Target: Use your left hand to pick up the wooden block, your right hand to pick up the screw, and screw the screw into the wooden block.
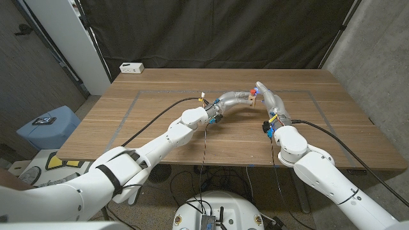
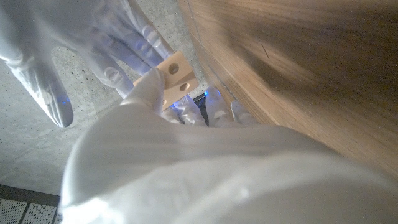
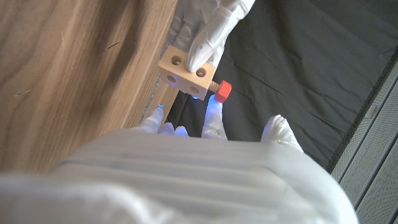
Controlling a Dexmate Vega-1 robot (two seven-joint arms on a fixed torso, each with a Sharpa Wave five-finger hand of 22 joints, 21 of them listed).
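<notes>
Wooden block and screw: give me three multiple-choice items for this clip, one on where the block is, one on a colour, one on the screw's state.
1. Where is the wooden block?
A. lying on the table
B. held up in the left hand
C. on the floor

2. What colour is the head of the screw?
A. red
B. green
C. black

3. What state is the screw in?
A. lying loose on the table
B. partly in the block, threads showing
C. driven in flush

Answers:
1 B: in the right wrist view, fingers of the left hand grip the block above the table.
2 A: the head shows red in the right wrist view.
3 B: threads show between the head and the block's side; whether the right hand touches the screw cannot be told.
</notes>
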